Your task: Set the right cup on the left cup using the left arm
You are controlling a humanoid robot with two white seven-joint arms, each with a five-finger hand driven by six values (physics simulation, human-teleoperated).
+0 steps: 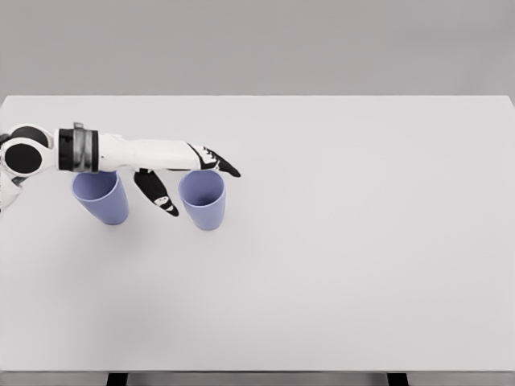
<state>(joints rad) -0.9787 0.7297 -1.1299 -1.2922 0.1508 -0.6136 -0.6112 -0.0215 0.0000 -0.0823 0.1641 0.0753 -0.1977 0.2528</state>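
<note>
Left hand (181, 165): reaching in from the picture's left edge, lying stretched out flat over the far rims of the two cups, its fingers (221, 163) extending straight toward the right and its thumb (157, 193) hanging down into the gap between the cups; the hand is spread wide and is gripping nothing. Left arm (76, 150): white with a dark band at the wrist, running level across the picture above the left cup. Right cup (203, 200): blue-violet, standing upright with its mouth open upward, sitting on the bench just beneath the fingers, its far rim partly hidden behind them; whether the fingers are touching the rim cannot be told. Left cup (100, 196): same colour and shape, standing upright on the bench under the forearm, near the right cup but apart from it, the thumb showing between the two. Bench (346, 257): white, flat, filling most of the view and carrying both cups in its left part.
</note>
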